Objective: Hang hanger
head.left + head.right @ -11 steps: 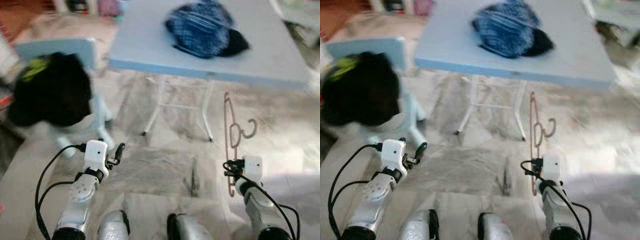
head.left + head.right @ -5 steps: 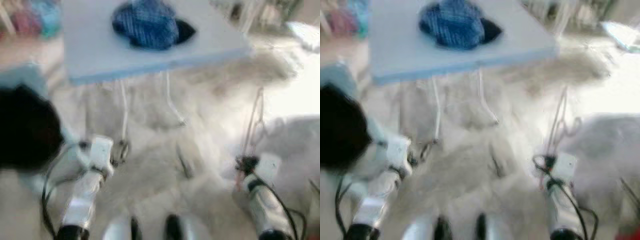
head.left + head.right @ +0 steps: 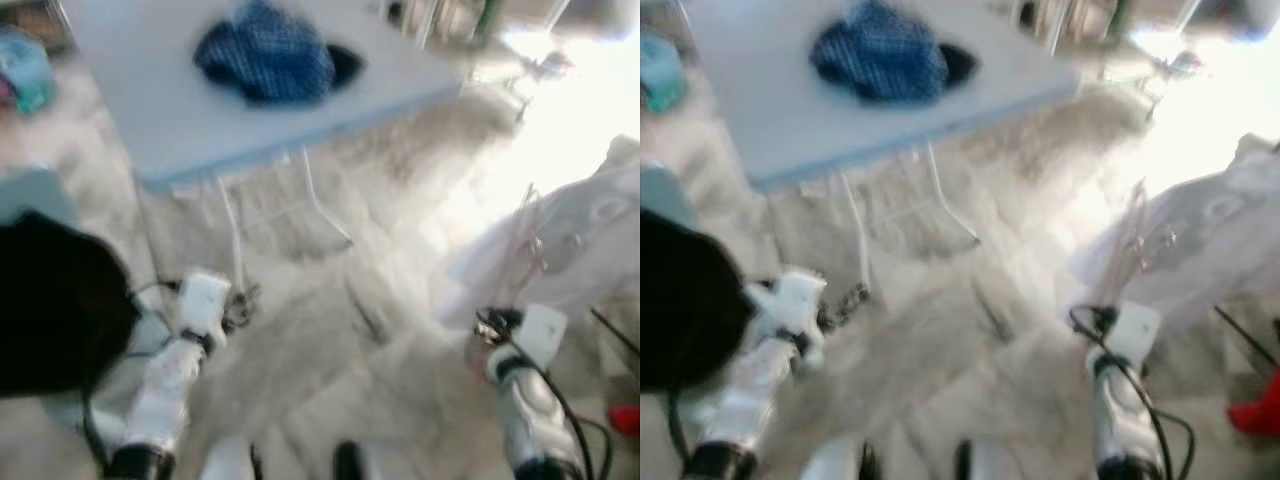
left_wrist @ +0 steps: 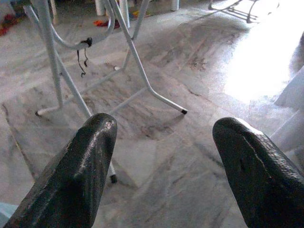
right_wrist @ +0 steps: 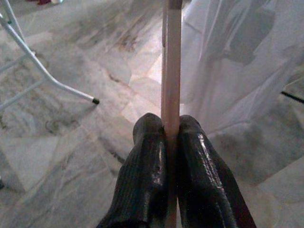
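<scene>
The right gripper (image 5: 170, 130) has its 2 black fingers (image 5: 147, 161) pressed tight on a thin pink hanger (image 5: 170, 61), which runs straight up between them and rises above the wrist in the blurred head views, its hook end just in front of a white cloth (image 3: 590, 240) hanging in folds at the robot's right. The left gripper (image 4: 166, 156) is wide open and grips nothing; between its 2 fingers (image 4: 80, 175) lies the grey marble floor (image 4: 190, 142) with the white metal legs (image 4: 137, 61) of a table beyond. In the head views the left arm is held low and forward at the left, near a black garment (image 3: 55, 300) on a pale blue chair (image 3: 35, 190). Ahead stands a light blue table (image 3: 190, 110) with a blue checked cloth (image 3: 265, 55) bundled on it, a dark piece just beside it. A small red thing (image 3: 1255, 410) lies on the floor at the far right.
</scene>
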Tool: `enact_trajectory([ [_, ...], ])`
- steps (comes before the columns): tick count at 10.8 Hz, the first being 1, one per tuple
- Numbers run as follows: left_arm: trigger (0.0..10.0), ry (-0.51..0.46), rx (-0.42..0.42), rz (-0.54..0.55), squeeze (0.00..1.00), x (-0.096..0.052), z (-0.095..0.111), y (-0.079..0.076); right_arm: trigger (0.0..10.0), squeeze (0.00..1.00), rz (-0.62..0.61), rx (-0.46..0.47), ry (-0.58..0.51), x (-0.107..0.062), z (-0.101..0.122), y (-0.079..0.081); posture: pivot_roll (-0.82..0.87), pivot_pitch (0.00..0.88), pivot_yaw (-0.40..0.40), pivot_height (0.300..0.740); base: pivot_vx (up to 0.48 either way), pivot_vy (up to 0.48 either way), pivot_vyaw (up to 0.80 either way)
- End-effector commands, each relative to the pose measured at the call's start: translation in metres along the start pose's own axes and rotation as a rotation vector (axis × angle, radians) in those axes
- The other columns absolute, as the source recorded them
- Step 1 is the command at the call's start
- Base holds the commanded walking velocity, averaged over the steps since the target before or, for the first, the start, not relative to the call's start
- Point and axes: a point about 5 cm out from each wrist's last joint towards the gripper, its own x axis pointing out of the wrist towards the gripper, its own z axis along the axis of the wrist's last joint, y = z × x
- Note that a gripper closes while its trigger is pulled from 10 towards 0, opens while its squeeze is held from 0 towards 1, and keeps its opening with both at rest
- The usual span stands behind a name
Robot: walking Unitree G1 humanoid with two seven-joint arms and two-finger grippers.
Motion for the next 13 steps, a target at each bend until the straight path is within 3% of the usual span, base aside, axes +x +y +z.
enact_trajectory([
  [1, 10.0, 0.026, 0.013, 0.023, 0.00, -0.006, -0.006, 0.006, 10.0, 0.00, 0.001, -0.003, 0.008, 0.001, 0.000, 0.003, 0.00, 0.123, -0.054, 0.740, 0.000, 0.000, 0.00],
  [3, 10.0, 0.011, -0.074, 0.116, 0.00, -0.013, -0.008, 0.018, 10.0, 0.00, 0.052, -0.104, -0.014, -0.002, -0.001, 0.020, -0.01, 0.137, -0.032, 0.740, 0.000, 0.000, 0.00],
  [4, 10.0, -0.008, -0.093, 0.154, 0.00, -0.014, -0.008, 0.021, 10.0, 0.00, 0.063, -0.027, 0.026, -0.004, -0.005, 0.025, -0.01, 0.142, -0.028, 0.740, 0.000, 0.000, 0.00],
  [5, 10.0, -0.016, -0.121, 0.135, 0.00, -0.015, -0.006, 0.019, 10.0, 0.00, 0.089, -0.114, -0.048, -0.010, -0.001, 0.028, -0.02, 0.149, -0.028, 0.740, 0.000, 0.000, 0.00],
  [7, 10.0, -0.027, -0.159, 0.113, 0.00, -0.015, -0.005, 0.013, 10.0, 0.00, 0.043, -0.064, -0.023, -0.014, -0.007, 0.020, -0.02, 0.135, -0.030, 0.740, 0.326, 0.000, 0.00],
  [9, 10.0, -0.029, -0.168, 0.099, 0.00, -0.015, -0.005, 0.009, 10.0, 0.00, 0.017, -0.069, -0.041, -0.014, -0.003, 0.015, -0.02, 0.130, -0.034, 0.740, 0.433, 0.000, -0.80],
  [13, 10.0, -0.060, -0.203, 0.098, 0.00, -0.008, 0.004, 0.016, 10.0, 0.00, -0.039, -0.083, -0.032, -0.007, 0.001, 0.010, -0.01, 0.130, -0.051, 0.740, 0.417, 0.067, -0.80],
])
